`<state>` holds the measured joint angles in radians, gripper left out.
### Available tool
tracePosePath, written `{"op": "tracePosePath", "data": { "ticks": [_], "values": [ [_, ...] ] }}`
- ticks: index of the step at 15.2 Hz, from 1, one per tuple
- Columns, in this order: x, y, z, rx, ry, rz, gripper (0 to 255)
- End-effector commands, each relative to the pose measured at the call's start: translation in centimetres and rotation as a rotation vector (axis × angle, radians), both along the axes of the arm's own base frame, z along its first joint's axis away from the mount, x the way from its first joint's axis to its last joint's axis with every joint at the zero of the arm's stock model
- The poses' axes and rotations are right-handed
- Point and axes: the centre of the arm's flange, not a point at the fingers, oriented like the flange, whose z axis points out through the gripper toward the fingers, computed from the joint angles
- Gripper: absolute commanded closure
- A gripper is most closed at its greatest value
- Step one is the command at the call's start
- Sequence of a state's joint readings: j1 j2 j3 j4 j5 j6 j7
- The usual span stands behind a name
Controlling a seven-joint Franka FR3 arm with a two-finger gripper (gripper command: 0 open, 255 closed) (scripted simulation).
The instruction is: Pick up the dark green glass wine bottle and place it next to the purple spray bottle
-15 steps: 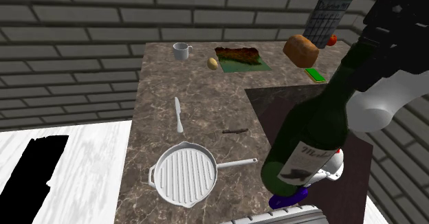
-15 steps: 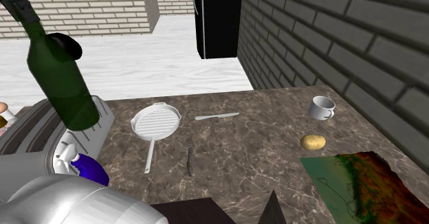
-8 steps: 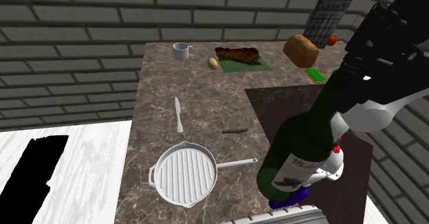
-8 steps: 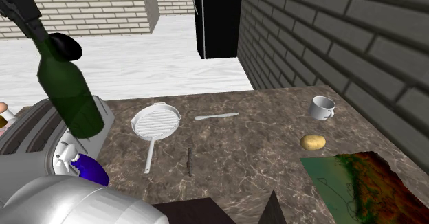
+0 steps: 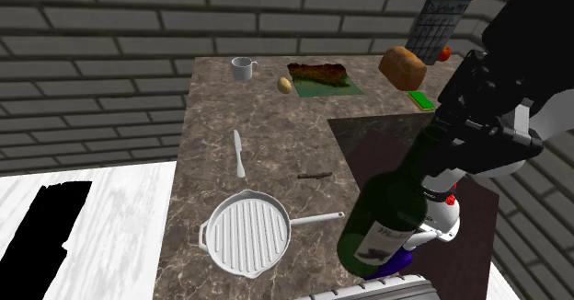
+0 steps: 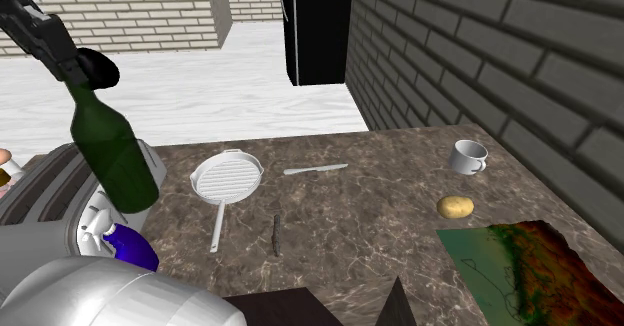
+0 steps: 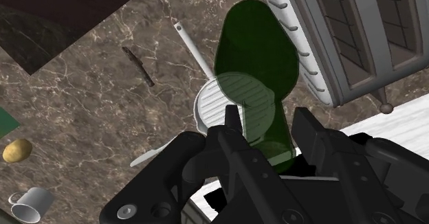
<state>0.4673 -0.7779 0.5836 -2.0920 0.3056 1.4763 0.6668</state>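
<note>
Over marbled countertop (image 5: pixel 267 128), gripper (image 7: pixel 269 129) clasps neck of tilted wine bottle (image 5: pixel 381 223).

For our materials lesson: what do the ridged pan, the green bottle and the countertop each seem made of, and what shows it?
Ridged pan: plain matte whitish grey, material unclear.
Green bottle: likely glass, dark and see-through; the pan's ridges show through it.
Countertop: brown with pale veins, looks like stone.
</note>
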Motion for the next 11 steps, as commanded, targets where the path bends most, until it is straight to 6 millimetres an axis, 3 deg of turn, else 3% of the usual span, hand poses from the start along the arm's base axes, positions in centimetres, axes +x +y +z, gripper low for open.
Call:
{"op": "tracePosePath", "data": {
  "ticks": [1,11],
  "values": [
    [-0.1,0.0,-1.1,0.001,0.000,0.000,255],
    [-0.1,0.0,-6.4,0.001,0.000,0.000,255]
  ]
}}
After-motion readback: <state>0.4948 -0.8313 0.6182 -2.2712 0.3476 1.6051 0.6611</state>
